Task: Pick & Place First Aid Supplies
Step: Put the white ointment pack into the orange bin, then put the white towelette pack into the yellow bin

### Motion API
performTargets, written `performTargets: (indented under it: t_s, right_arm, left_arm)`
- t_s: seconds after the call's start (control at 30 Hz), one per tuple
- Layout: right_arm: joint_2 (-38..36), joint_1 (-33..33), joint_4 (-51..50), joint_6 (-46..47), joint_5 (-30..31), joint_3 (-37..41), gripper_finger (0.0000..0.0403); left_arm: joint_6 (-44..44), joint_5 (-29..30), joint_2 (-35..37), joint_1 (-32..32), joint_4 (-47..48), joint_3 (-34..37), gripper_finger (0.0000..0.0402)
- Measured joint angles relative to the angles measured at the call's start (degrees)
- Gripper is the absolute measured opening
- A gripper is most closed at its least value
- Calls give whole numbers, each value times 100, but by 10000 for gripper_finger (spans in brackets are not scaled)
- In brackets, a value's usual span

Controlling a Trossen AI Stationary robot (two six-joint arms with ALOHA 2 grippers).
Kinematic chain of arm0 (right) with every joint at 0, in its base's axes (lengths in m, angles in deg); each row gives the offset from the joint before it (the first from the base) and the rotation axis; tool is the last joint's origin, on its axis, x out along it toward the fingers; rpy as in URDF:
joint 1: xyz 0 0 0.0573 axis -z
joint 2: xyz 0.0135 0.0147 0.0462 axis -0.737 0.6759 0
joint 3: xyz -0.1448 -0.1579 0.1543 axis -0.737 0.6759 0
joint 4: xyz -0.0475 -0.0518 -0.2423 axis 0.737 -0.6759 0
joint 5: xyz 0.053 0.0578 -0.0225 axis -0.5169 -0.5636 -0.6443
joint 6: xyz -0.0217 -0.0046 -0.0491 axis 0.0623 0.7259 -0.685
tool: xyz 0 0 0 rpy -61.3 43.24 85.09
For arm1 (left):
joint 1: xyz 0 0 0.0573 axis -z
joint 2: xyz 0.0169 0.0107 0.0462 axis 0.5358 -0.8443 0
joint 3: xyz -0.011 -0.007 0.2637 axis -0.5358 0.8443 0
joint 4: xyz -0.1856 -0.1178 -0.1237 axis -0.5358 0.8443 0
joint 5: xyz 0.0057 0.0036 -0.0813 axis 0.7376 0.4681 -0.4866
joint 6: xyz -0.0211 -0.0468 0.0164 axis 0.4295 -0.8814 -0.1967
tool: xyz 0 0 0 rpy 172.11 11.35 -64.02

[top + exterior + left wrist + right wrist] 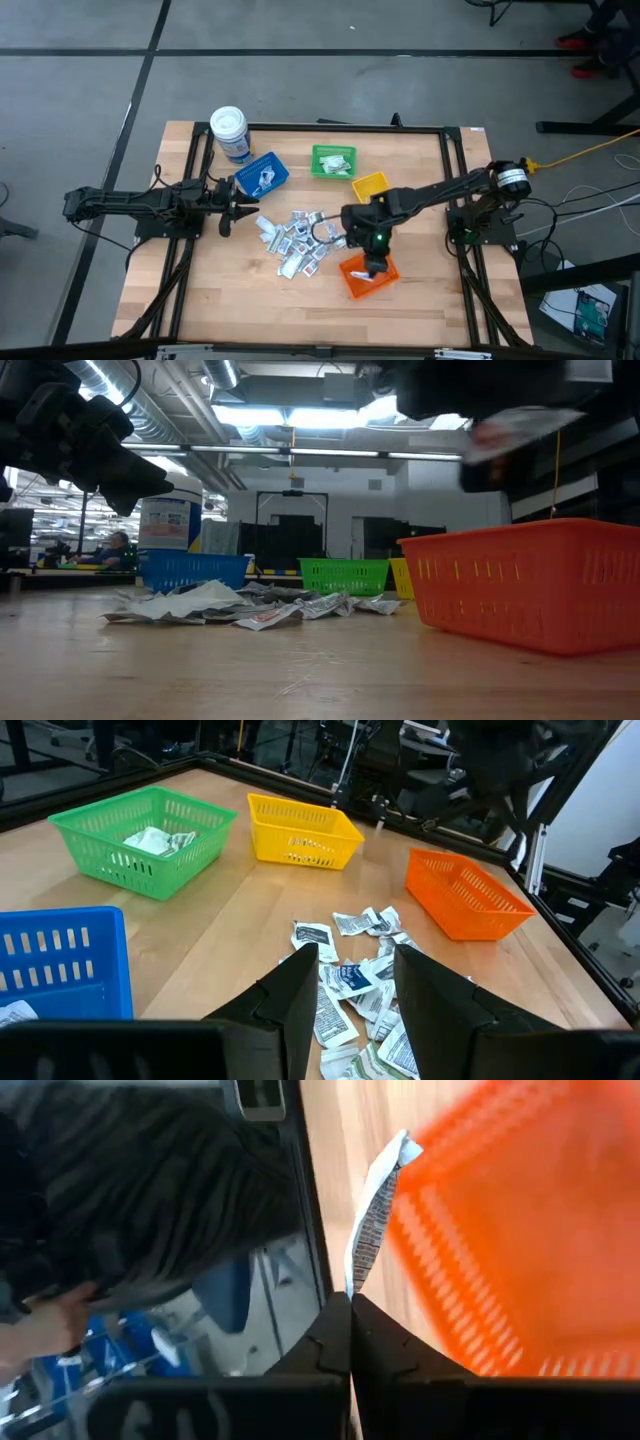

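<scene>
Right gripper [350, 1295] fingers clamp one packet [372, 1210] above the orange bin [368, 275]; left gripper [350, 985] fingers apart; most supplies [295, 243] remain on the worktop [220, 300].

Surface [230, 300]: pale wood planks, smooth, faint sheen. Orange bin [530, 585]: slatted plastic, slightly glossy. Packets [350, 975] in the pile: crinkled paper, some silvery. The packet [375, 1205] pinched between my right fingers [320, 1345]: thin printed paper. Those fingers: matt black plastic.

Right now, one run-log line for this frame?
right pincer: shut on packet, above orange bin | left pincer: open, empty, near packet pile
</scene>
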Motion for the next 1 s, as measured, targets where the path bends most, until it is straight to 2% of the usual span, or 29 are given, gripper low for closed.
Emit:
performTargets:
  t_s: [0.37,0.5,0.63,0.83,1.0]
  right_arm:
    - [4,-398,-590,521,219,0,4]
    - [4,-479,-831,692,723,0,14]
    - [9,-515,-1085,749,1088,0,47]
    - [9,-519,-1084,1008,1531,0,120]
    - [-27,-519,-625,752,1865,2,168]
  left_arm:
    - [0,0,0,1,0,-1,127]
    - [0,0,0,0,0,-1,127]
    - [0,0,-1,2,0,0,127]
    - [0,0,0,2,0,-2,127]
    - [0,0,-1,1,0,0,127]
